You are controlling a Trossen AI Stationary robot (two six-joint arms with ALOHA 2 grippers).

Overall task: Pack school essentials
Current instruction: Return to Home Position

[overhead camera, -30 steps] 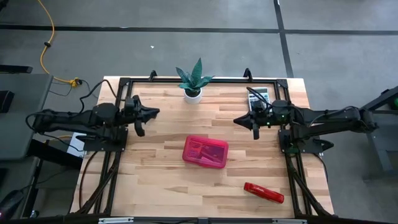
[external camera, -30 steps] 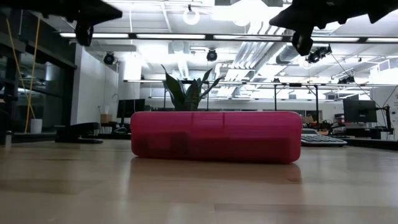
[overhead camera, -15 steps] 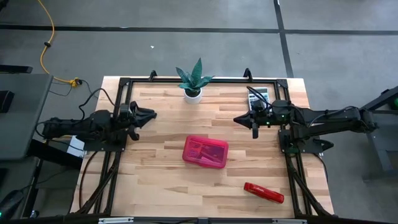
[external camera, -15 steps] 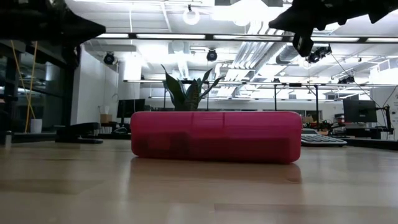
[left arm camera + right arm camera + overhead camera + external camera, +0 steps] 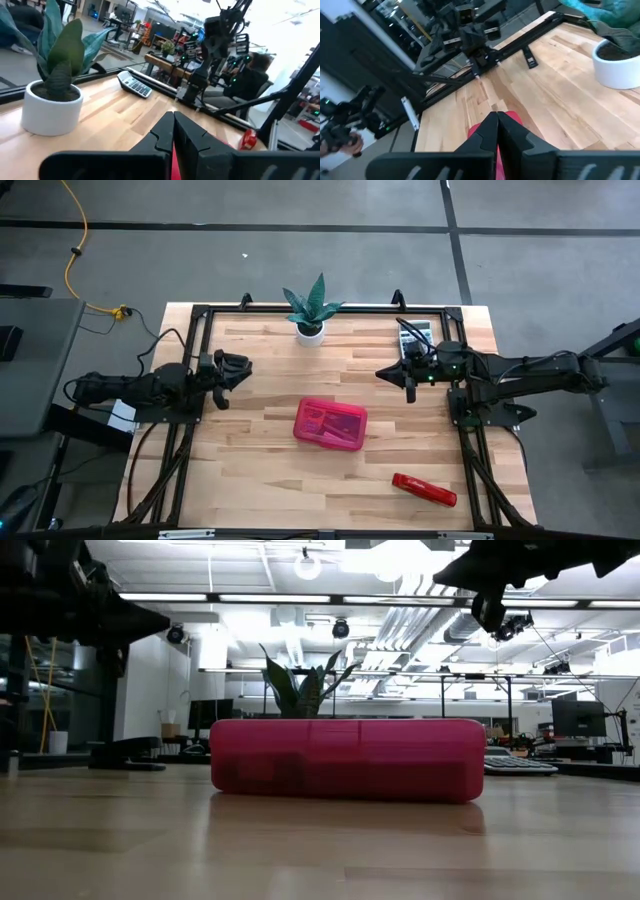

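Observation:
A closed pink pencil case lies flat on the table's middle; in the low view the case fills the centre. Faint shapes show through its lid, but no crayon box, scissors, pencil, marker or eraser lies loose anywhere in view. My left gripper hovers shut above the table's left part, left of and beyond the case; its wrist view shows the fingers closed together. My right gripper hovers shut to the right of and beyond the case, fingertips together. Neither touches anything.
A potted plant stands at the far edge, middle. A grey calculator lies at the far right, behind the right gripper. A red stapler lies near the right front corner. Bare wood shows around the case.
My left gripper has sunk lower over the table's left part and turned about its wrist while the arm folded back a little toward the left edge. The right arm and the case have kept still.

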